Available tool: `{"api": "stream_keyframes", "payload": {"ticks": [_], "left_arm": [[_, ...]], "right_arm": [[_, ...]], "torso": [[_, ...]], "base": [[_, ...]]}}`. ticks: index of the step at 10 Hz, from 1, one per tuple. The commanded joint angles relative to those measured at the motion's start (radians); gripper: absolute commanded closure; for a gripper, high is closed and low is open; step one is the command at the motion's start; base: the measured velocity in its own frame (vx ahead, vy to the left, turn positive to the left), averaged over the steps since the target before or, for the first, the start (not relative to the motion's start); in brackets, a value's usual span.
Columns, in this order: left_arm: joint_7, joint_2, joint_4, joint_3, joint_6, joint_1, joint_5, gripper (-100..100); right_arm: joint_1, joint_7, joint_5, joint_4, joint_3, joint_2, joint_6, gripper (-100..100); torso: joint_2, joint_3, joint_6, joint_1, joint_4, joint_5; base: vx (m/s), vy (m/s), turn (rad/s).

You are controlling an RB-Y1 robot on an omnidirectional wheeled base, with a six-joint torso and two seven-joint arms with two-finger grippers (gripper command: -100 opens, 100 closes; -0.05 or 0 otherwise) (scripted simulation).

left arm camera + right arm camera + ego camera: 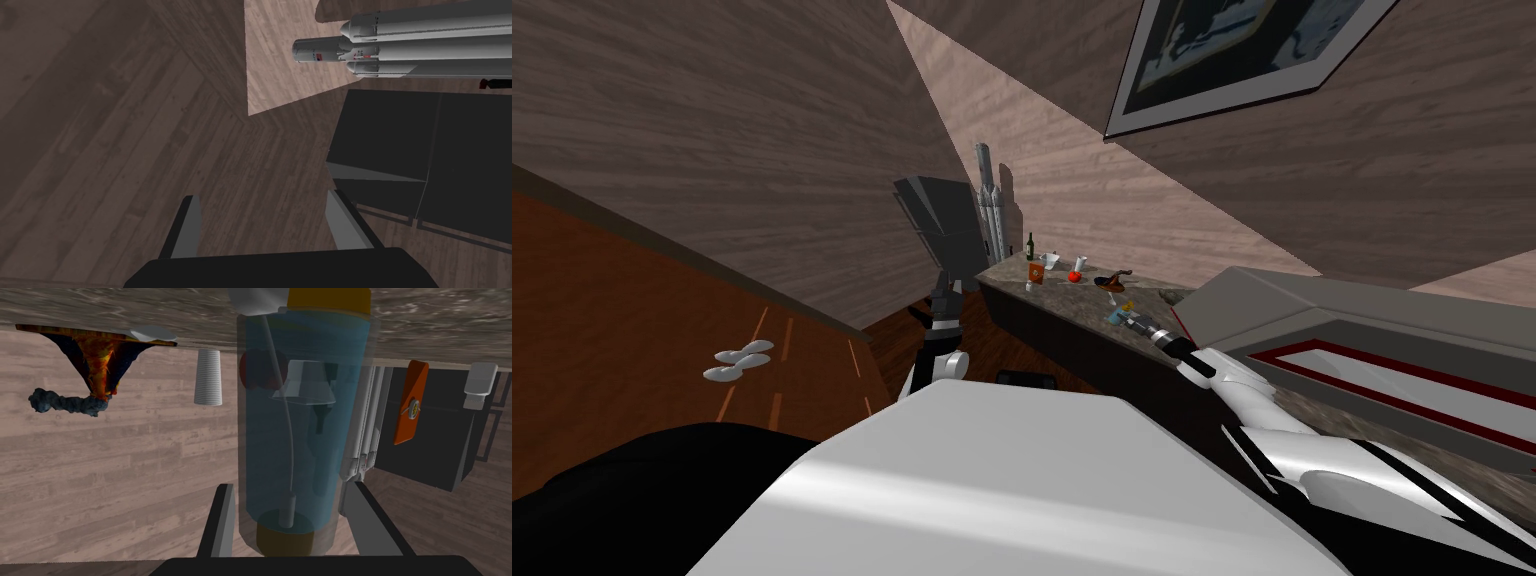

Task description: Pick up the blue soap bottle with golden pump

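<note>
Dim, flat-shaded renders; edges sharp. Head view rolled, walls splaying to corners. One bright wall wedge (1057,190) at 12 o'clock. Left wrist view darkest. Translucent blue soap bottle (300,438) shows objects through.

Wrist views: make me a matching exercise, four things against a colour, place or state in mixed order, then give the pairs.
Things:
1. bottle
2. cup
3. left gripper
4. rocket

Descriptions:
a. white, ribbed
b. grey, beside a dark cabinet
c. open
d. blue, between the fingers of the right gripper

Pairs: 1-d, 2-a, 3-c, 4-b.
</note>
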Motion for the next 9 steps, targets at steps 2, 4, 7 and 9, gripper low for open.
{"api": "stream_keyframes", "payload": {"ticks": [2,4,7,9], "left_arm": [[0.0,0.0,0.0,0.0,0.0,0.0,0.0,0],[0.0,0.0,0.0,0.0,0.0,0.0,0.0,0],[0.0,0.0,0.0,0.0,0.0,0.0,0.0,0],[0.0,0.0,0.0,0.0,0.0,0.0,0.0,0]], "right_arm": [[0.0,0.0,0.0,0.0,0.0,0.0,0.0,100],[0.0,0.0,0.0,0.0,0.0,0.0,0.0,0],[0.08,-0.003,0.007,-0.101,-0.019,0.017,0.058,100],[0.134,-0.006,0.015,-0.137,-0.037,0.033,0.105,100]], "torso": [[0.0,0.0,0.0,0.0,0.0,0.0],[-0.001,0.0,0.0,0.0,0.0,0.0],[-0.004,-0.004,0.003,-0.009,-0.005,-0.005],[-0.007,-0.007,0.005,-0.014,-0.007,-0.007]], "base": [[0.0,0.0,0.0],[0.0,0.0,0.0],[0.033,-0.055,0.016],[0.039,-0.057,0.021]]}}
